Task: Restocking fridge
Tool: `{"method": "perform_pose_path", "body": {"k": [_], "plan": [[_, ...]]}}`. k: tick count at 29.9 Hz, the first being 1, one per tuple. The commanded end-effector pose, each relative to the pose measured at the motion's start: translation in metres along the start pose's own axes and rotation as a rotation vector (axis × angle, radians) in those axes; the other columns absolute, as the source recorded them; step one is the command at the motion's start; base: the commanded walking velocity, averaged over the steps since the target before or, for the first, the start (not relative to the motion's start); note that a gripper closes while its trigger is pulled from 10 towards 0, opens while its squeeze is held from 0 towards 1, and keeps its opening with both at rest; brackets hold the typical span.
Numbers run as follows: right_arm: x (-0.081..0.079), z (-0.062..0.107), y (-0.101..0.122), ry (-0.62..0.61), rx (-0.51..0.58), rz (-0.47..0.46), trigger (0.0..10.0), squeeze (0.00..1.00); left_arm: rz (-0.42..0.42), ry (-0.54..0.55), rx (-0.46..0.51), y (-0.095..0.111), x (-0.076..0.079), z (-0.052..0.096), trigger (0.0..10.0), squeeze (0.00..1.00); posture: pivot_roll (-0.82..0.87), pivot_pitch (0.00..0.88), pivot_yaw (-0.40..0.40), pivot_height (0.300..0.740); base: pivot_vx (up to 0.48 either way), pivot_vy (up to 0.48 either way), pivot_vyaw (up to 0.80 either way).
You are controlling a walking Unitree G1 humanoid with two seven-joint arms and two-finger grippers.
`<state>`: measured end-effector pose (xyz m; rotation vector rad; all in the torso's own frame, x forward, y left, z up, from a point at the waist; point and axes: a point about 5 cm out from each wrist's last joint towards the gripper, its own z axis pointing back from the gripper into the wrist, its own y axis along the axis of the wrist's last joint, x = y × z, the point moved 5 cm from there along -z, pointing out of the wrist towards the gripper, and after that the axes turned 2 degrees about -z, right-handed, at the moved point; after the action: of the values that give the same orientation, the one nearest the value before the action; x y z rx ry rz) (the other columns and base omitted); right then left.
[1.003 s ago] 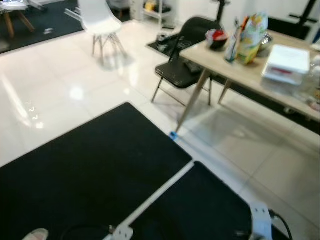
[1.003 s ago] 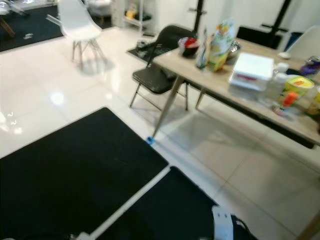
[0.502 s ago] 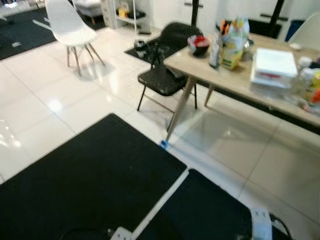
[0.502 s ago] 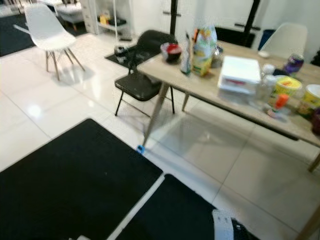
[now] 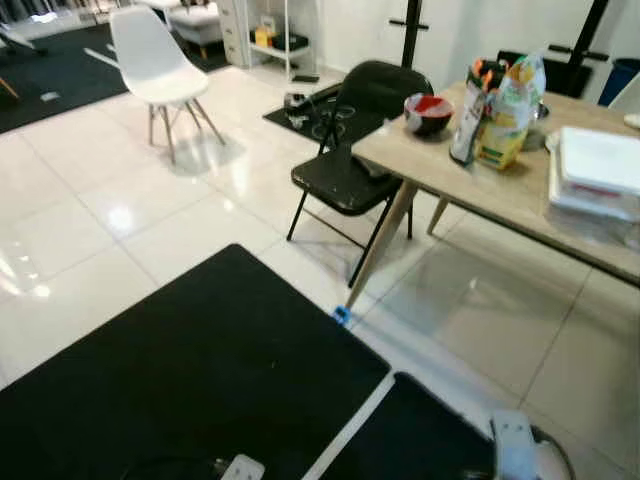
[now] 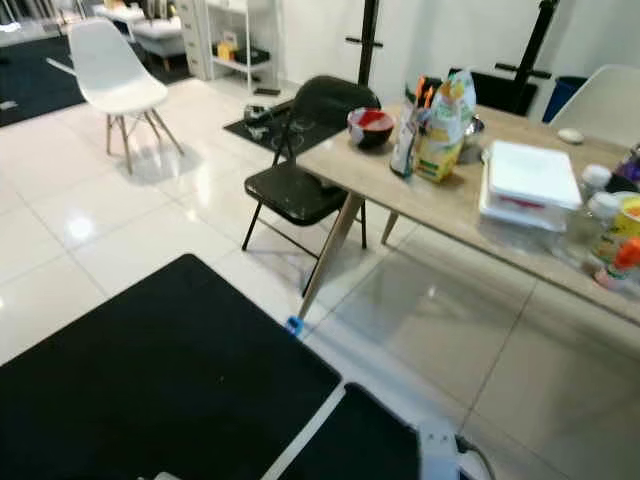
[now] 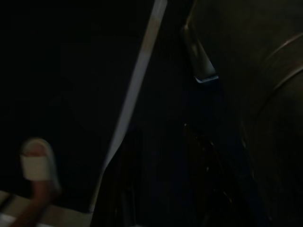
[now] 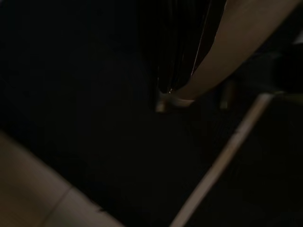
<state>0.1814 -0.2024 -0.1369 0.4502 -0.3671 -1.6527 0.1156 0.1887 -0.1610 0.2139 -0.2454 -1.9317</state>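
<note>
No fridge is in sight. A wooden table [image 6: 452,205] stands ahead to the right. On it are a red bowl [image 6: 370,124], a tall snack bag [image 6: 446,135], a flat white box [image 6: 530,178] and several bottles and cups [image 6: 615,230] at its right end. Both arms are moving over the black mat. In the dark left wrist view my left gripper [image 7: 165,187] is a faint outline.
A black folding chair [image 6: 298,185] is at the table's near corner and a white chair [image 6: 105,85] stands at the back left. Black mats [image 6: 150,380] joined by a white strip [image 6: 310,440] lie underfoot. A person's slippered foot [image 7: 35,165] stands close by.
The whole picture has shifted as the camera turned and lifted; table and chairs now sit further right in the frame. Nothing on the table has moved.
</note>
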Motion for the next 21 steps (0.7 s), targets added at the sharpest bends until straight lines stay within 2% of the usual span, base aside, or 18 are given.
{"method": "perform_pose_path", "body": {"k": [1, 3, 21], "plan": [[0.0086, 0.0015, -0.0015, -0.023, -0.008, 0.001, 10.0, 0.0, 0.003, 0.017, 0.168, 0.0523, -0.0034, 0.0002, 10.0, 0.0, -0.01, 0.0, -0.011, 0.74, 0.394, 0.0, -0.78], [0.0081, 0.0014, -0.0017, -0.023, -0.008, 0.003, 10.0, 0.0, 0.001, 0.018, 0.168, 0.0521, -0.0038, 0.0003, 10.0, 0.0, -0.01, 0.0, -0.01, 0.74, 0.394, 0.0, -0.78], [0.0073, 0.0013, -0.0017, -0.026, -0.004, 0.007, 10.0, 0.0, -0.001, 0.02, 0.171, 0.0542, -0.0048, 0.0005, 10.0, 0.0, -0.02, 0.0, -0.01, 0.74, 0.392, 0.0, 0.0]]}}
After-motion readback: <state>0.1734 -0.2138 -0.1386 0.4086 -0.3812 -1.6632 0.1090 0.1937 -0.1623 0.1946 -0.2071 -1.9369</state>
